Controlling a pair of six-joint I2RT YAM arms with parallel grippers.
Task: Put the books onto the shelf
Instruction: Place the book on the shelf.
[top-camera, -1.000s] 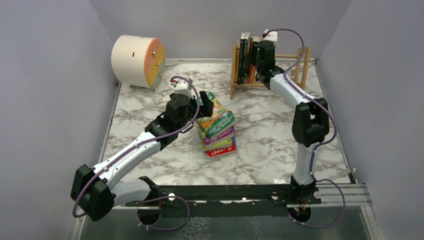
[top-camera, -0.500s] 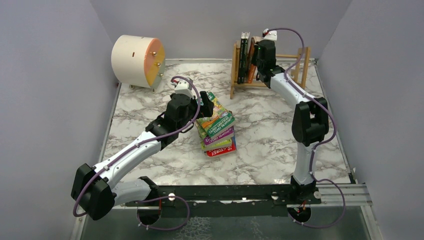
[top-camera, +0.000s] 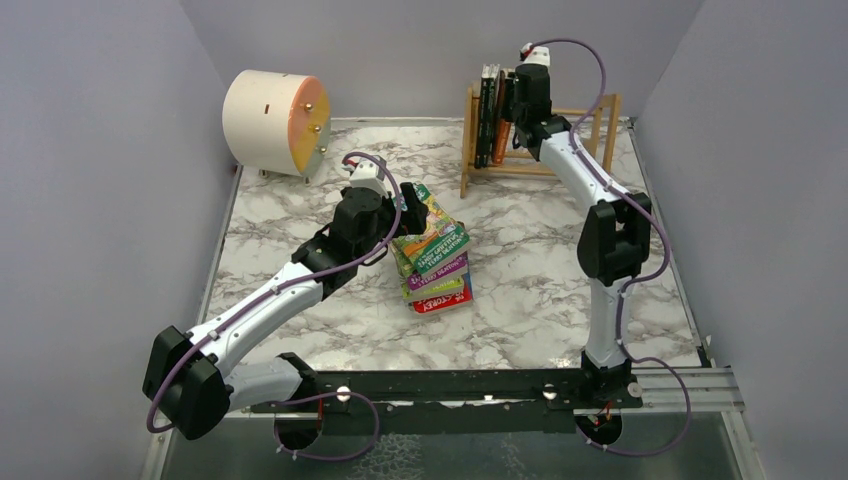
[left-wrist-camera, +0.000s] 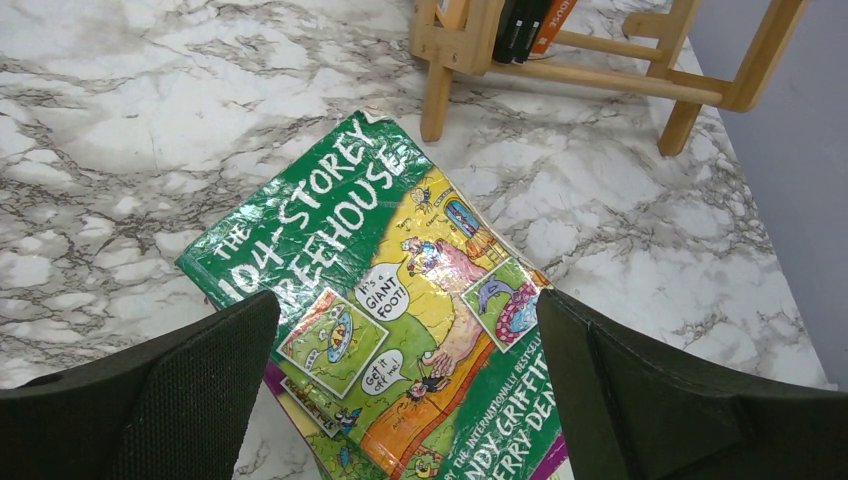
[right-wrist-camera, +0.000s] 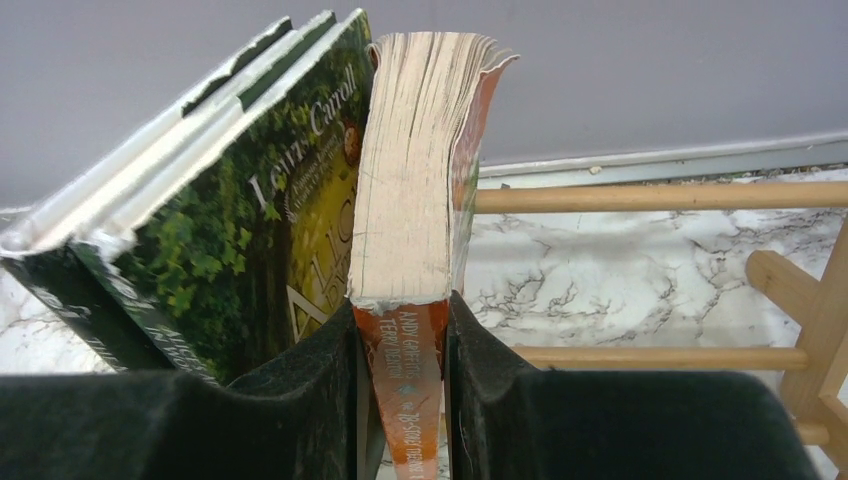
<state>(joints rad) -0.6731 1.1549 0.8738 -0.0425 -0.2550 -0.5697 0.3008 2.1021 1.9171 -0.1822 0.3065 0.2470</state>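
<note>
Counter (top-camera: 530, 260): white marble with grey veins; its near edge is hidden behind the black bar that carries the arm bases.
Left arm (top-camera: 280, 295): reaches from the near left corner to the middle of the counter, and its wrist covers the left side of the pile.
Right arm (top-camera: 600, 200): stretches to the far right corner, where its wrist blocks part of the rack from above.
Drum (top-camera: 270, 120): cream with an orange face, lying on its side at the far left, well apart from both arms.
Shelf (top-camera: 605, 120): a light-wood rack against the back wall, empty in its right part; the wrist views show only its rails and legs (left-wrist-camera: 610, 82).
Pile of books (top-camera: 435, 262): lies flat mid-counter. Under the green top book (left-wrist-camera: 400, 300) purple, light green and red edges show, so there are at least four books.
Dark books (right-wrist-camera: 220, 230): stand at the left end of the shelf, leaning, with their lower ends cut off.
Orange book (right-wrist-camera: 410, 230): upright on the shelf just beside the dark books, page edges towards the camera, cover mostly unreadable.
Left jaws: spread wide to either side of the green book; whether they touch it cannot be told.
Right jaws: pinching the orange book, one pad on each cover.
</note>
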